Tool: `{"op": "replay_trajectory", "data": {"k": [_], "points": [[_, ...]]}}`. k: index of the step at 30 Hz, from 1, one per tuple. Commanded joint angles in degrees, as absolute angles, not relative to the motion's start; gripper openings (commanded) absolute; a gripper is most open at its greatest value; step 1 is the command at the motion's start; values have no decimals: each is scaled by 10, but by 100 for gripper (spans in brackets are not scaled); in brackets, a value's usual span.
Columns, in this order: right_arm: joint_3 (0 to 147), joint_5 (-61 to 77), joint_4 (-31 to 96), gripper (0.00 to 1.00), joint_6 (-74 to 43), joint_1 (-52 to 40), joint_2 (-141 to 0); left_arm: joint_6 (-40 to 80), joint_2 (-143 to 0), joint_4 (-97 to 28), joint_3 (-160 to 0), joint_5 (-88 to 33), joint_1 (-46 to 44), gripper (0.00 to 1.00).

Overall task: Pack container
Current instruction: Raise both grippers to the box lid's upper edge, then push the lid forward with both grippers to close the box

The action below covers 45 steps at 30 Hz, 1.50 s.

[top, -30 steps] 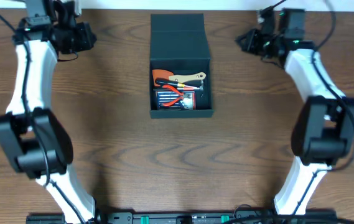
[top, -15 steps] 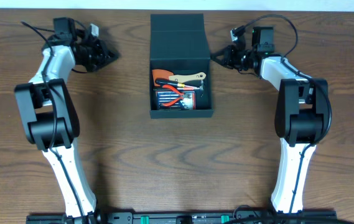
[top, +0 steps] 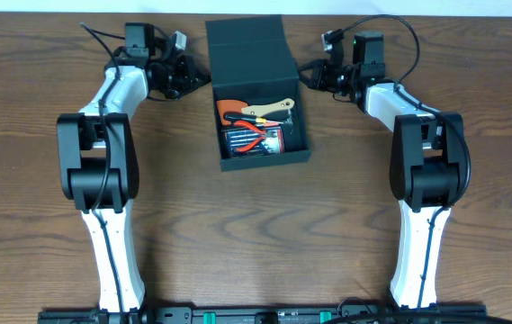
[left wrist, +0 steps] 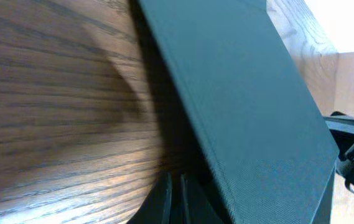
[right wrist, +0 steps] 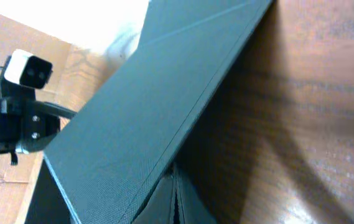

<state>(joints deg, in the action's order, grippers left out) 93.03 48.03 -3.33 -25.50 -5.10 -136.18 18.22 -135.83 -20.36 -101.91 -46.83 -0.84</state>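
Observation:
The container (top: 296, 126) is a dark teal-black box at the table's back middle, with its flap lid (top: 248, 47) raised and tilted toward the front. Inside lie red-handled pliers (top: 254, 135), an orange-handled tool (top: 231, 108), a pale wooden-handled tool (top: 273, 110) and a flat pack. My left gripper (top: 200, 79) is shut and empty, its tips at the lid's left edge (left wrist: 239, 93). My right gripper (top: 306, 76) is shut and empty, its tips at the lid's right edge (right wrist: 145, 118). Both pairs of fingertips, left (left wrist: 177, 199) and right (right wrist: 173, 199), show under the lid.
The wooden table (top: 256, 234) runs out to the front and to both sides. The two arm bases stand at the front left (top: 116, 270) and front right (top: 413, 270). A pale wall or cardboard shows behind the table (right wrist: 15, 180).
Both arms swung inward to the lid's two sides. The lid has lifted off the table and tilted forward, and the box has shifted slightly.

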Motion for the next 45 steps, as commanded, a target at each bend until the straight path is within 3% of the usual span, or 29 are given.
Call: {"op": "replay_trajectory", "data": {"k": [1,8,13,19,26,32,39,45], "points": [[930,495,-46,1,-266,-58,-1369,186,-1366,-202,-1016,-475,-1,6],[930,512,-78,1,-290,-58,-1369,194,-1366,-194,-1016,-485,-1,6],[930,508,-80,1,-298,-58,-1369,219,-1366,-93,-1016,-567,0,6],[930,495,-80,1,-298,-57,-1369,293,-1366,-10,-1016,-577,0,6],[930,463,-74,2,-298,-57,-1369,292,-1366,-15,-1016,-569,1,6],[930,415,-26,2,-302,-57,-1369,288,-1366,-97,-1016,-462,16,6],[930,396,-2,1,-300,-56,-1369,276,-1368,-101,-1016,-413,37,6],[930,383,-3,1,-300,-58,-1369,291,-1398,-110,-1016,-414,24,6]]}}
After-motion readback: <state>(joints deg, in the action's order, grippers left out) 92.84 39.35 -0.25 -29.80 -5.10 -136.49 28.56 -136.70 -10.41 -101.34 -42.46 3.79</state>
